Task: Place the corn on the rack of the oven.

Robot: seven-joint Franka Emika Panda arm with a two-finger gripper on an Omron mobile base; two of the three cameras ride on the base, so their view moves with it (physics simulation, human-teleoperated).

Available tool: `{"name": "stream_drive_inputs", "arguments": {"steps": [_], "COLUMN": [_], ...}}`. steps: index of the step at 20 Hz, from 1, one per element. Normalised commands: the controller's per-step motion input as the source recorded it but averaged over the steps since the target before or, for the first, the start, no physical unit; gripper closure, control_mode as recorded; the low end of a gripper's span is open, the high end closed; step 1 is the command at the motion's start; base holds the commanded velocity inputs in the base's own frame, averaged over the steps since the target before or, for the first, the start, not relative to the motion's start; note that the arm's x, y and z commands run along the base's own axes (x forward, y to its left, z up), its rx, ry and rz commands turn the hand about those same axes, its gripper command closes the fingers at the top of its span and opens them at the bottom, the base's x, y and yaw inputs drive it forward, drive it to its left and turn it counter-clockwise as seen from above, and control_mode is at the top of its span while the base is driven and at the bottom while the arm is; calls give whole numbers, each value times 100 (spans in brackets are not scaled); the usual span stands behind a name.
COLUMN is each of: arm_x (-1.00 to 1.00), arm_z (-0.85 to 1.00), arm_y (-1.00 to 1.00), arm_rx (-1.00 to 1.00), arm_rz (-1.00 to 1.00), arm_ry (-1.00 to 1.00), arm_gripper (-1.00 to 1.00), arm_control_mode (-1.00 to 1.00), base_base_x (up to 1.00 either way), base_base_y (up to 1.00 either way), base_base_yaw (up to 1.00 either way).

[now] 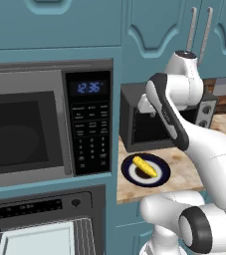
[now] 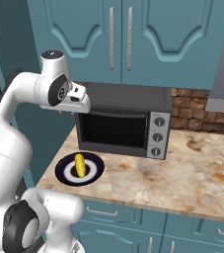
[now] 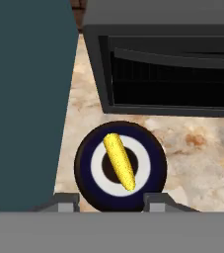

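So we've got one corn (image 3: 119, 160) cob here, lying flat across the middle of a dark blue plate (image 3: 153, 148) with a white ring, and that plate sits on the marbled worktop (image 2: 182, 173) right in front of the black toaster oven (image 2: 126, 123). Our claw (image 3: 111, 200) hangs above the plate, looking down on it, with its two finger tips spread wide to either side of the plate's near edge and nothing between them, so it's released and empty.

Handling-wise, we'd guess the cob is light and stiff, no squish to worry about, but it's round and probably smooth enough to roll or squirt out of a pinch. Best bet looks like closing across the middle of its length, fingers square to the long axis, low enough to get past the widest part. The plate rim could get in the way of the fingertips, so we'd watch that.

Head count: one corn, one plate, one toaster oven, one microwave (image 1: 45, 124) with the blue clock. Below the microwave there's the one oven (image 1: 45, 204), with its rack (image 1: 87, 234) and pale tray (image 1: 40, 239) showing at the bottom of the left base view, well apart from the corn.
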Motion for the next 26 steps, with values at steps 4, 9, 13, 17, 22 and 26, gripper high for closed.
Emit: {"name": "stream_drive_inputs", "arguments": {"steps": [4, 9, 13, 17, 22, 26], "arm_x": [-1, -2, 0, 0, 3, 13], "arm_z": [-18, -92, -100, -87, -76, -54], "arm_y": [0, 0, 0, 0, -1, -18], "arm_rx": [0, -1, -3, -10, -1, 0], "arm_rz": [1, 19, 16, 13, 2, 5], "arm_ry": [4, 12, 13, 11, 4, 0], "arm_gripper": [-100, -100, -100, -100, -100, -100], "arm_control_mode": [-100, -100, -100, -100, -100, -100], "base_base_x": [0, 0, 0, 0, 0, 0], "base_base_y": [0, 0, 0, 0, 0, 0], "base_base_yaw": [0, 0, 0, 0, 0, 0]}}
